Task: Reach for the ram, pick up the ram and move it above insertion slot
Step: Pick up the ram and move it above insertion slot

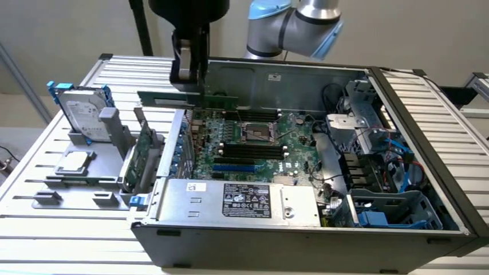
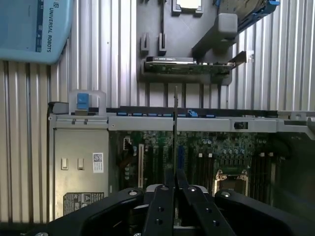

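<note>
Open computer case (image 1: 428, 172) lying on a slatted metal table (image 1: 46, 229), with the arm's hand (image 1: 189, 86) hanging above the motherboard, toward the exterior view's left. The hand is closed on the ram (image 1: 187, 100): the thin green stick is clamped near its middle between the two dark fingers (image 2: 162, 206), which stand nearly together with only the board's thickness between them. The ram is airborne, clear of the motherboard (image 1: 252, 143), its long axis level and running parallel to the case's far wall; in the wrist view it appears edge-on as a narrow dark blade (image 2: 175, 128) extending straight out from the fingers across the board below. The dark memory slots (image 1: 248, 152) lie on the motherboard lower than the hand and nearer the case's far wall, beside the processor socket (image 1: 258, 132). The ram's long axis is matched to the slots'. A fixture (image 1: 84, 172) near the table's left edge carries spare parts, including a green expansion card (image 1: 136, 157)
</note>
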Robot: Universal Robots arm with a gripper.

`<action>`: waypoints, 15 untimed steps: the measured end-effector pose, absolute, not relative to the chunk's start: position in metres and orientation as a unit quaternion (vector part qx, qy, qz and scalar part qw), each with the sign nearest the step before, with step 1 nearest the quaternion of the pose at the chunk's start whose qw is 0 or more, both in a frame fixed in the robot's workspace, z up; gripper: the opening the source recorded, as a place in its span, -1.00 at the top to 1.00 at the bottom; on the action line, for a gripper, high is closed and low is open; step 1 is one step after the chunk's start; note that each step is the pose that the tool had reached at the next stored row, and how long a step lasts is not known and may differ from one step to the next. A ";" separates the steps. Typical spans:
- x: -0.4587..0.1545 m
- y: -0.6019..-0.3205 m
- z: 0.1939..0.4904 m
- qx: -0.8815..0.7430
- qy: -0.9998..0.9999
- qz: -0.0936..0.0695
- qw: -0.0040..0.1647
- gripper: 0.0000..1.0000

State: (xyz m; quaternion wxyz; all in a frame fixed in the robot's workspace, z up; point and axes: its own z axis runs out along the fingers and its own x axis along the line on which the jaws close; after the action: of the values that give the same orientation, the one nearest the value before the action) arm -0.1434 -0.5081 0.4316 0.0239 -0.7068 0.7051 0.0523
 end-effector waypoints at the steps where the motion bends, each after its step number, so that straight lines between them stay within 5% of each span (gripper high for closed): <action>1: -0.139 -0.508 0.432 -0.707 0.705 0.052 0.024 0.74; 15: -0.103 -0.477 0.430 -0.707 0.705 0.051 0.022 0.74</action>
State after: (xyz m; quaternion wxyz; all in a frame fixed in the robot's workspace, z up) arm -0.1027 -0.4767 0.4297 0.0221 -0.7068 0.7052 0.0505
